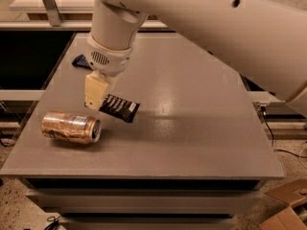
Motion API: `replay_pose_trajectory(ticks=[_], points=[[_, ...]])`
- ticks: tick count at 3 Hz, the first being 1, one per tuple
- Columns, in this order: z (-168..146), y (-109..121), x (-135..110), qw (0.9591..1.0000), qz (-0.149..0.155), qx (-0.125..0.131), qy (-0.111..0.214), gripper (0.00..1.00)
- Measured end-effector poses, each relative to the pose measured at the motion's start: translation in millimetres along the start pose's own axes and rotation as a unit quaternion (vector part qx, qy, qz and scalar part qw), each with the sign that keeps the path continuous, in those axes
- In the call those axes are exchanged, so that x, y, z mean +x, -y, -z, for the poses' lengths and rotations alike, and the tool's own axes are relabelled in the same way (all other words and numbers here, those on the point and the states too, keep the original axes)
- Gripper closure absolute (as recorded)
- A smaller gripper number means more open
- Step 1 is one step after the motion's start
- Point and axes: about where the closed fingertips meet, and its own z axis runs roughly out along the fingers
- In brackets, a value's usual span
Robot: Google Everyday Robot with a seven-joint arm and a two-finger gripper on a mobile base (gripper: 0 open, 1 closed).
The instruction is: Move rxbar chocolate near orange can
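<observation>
The rxbar chocolate [120, 108], a small black wrapper with white lettering, hangs tilted just above the grey table [192, 128]. My gripper [97, 101] is opening at its left end, with the cream fingers [94, 91] pointing down. The orange can [71, 127] lies on its side at the front left of the table, silver top facing right. It is just below and left of the bar, a short gap apart. The gripper is right above the can's far side.
A dark blue bar wrapper [80, 61] lies at the back left, partly hidden behind my arm [206, 28]. My large white arm reaches across the upper right. A cardboard box [288, 210] sits on the floor at the front right.
</observation>
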Motion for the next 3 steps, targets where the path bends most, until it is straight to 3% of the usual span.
replay_pose_trajectory(ticks=[3], points=[[-1.8,-1.6,0.0,1.0,-0.005,-0.005,0.003,0.12]])
